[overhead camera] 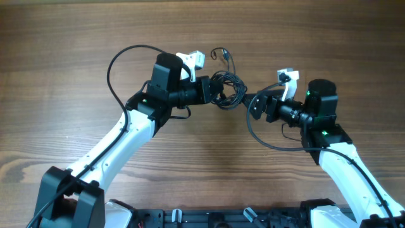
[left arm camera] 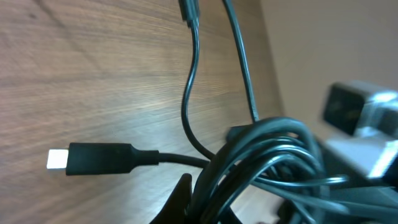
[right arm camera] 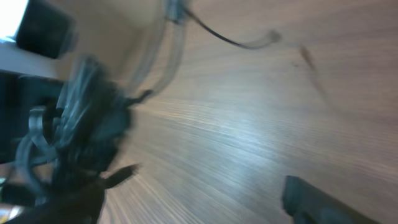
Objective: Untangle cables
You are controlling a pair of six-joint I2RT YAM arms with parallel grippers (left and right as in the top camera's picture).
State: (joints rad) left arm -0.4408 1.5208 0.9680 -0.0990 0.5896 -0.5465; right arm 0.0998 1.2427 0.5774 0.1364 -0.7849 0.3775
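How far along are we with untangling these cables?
Little looks done: the cable bundle is one knotted coil, with only a plug end and a strand or two trailing free. In hand: the left gripper seems to hold the bundle, while the right gripper, fingers apart, sits beside it. Left: drawing each strand out and laying them apart.

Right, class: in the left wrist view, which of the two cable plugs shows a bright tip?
The horizontal plug at the left; the plug at the top edge is all dark.
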